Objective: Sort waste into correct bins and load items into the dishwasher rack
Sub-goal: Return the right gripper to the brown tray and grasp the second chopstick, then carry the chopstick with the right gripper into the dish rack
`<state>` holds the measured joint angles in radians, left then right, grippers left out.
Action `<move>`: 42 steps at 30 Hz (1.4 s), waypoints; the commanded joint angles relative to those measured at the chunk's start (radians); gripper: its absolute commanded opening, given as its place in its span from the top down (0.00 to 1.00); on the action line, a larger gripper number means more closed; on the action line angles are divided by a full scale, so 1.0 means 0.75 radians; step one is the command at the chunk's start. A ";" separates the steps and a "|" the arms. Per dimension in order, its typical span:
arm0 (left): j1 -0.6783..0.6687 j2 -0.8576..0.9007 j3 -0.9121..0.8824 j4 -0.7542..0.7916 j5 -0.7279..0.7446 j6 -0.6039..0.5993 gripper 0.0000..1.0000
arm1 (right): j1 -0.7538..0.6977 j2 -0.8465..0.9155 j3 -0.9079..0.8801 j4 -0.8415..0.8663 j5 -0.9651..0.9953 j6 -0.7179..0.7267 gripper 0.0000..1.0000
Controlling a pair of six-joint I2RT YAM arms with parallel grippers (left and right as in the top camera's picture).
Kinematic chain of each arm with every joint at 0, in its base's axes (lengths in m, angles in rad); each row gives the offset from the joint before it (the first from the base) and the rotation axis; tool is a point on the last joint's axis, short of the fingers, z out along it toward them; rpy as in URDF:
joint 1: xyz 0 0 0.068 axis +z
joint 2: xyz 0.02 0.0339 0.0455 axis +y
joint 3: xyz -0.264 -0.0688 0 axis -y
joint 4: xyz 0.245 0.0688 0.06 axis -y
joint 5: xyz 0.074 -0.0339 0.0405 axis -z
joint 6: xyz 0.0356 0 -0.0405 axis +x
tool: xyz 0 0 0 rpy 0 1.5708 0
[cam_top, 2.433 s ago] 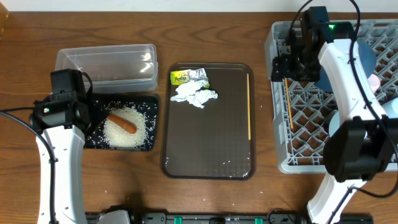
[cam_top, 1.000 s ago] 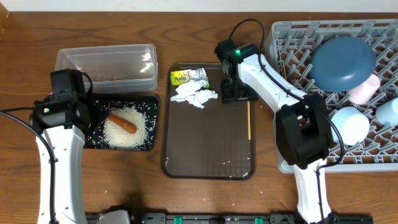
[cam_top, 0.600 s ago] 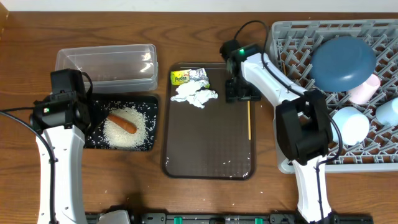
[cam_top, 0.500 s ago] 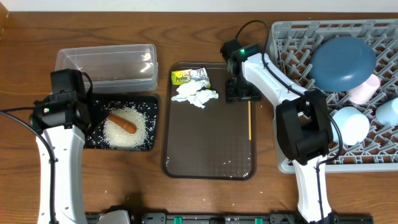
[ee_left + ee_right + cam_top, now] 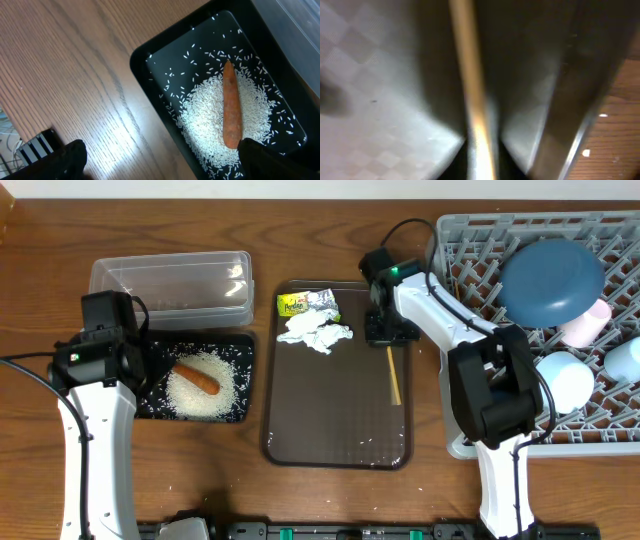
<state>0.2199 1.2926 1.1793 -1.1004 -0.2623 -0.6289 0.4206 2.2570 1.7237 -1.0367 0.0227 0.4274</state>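
Overhead: right gripper (image 5: 385,332) is clamped shut on the top end of a wooden chopstick (image 5: 393,377) at about 2 o'clock on the brown serving tray (image 5: 300,420). The stick is tilted and trails toward 6, with crumpled tissue (image 5: 315,335) and wrapper (image 5: 305,303) near 11 and the dishwasher rack (image 5: 445,240) off at 3. Left wrist: left gripper (image 5: 162,159) is spread wide and empty over the black tray (image 5: 150,70), with the carrot stick (image 5: 231,112) lying on the rice (image 5: 200,125) toward 3. Right wrist: blurred, the wooden chopstick runs 12 to 6 and is pinched at the bottom edge.
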 commanded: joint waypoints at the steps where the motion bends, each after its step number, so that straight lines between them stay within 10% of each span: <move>1: 0.006 0.003 0.016 -0.008 -0.021 -0.007 0.02 | 0.011 0.051 -0.037 0.011 -0.076 -0.003 0.99; 17: 0.006 0.003 0.016 -0.008 -0.021 -0.007 0.02 | -0.156 -0.240 0.437 -0.319 -0.060 -0.263 0.99; 36: 0.006 0.003 0.016 -0.008 -0.021 -0.007 0.02 | -0.443 -0.343 0.217 -0.258 -0.002 -0.567 0.98; 38: 0.006 0.003 0.016 -0.004 -0.021 -0.007 0.02 | -0.446 -0.343 0.175 -0.223 -0.002 -0.567 0.90; 42: 0.006 0.003 0.016 -0.003 -0.021 -0.007 0.02 | -0.446 -0.343 0.148 -0.202 -0.001 -0.536 0.40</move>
<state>0.2199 1.2926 1.1793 -1.0996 -0.2623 -0.6289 0.0937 1.9896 1.8416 -1.1954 0.0162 0.0261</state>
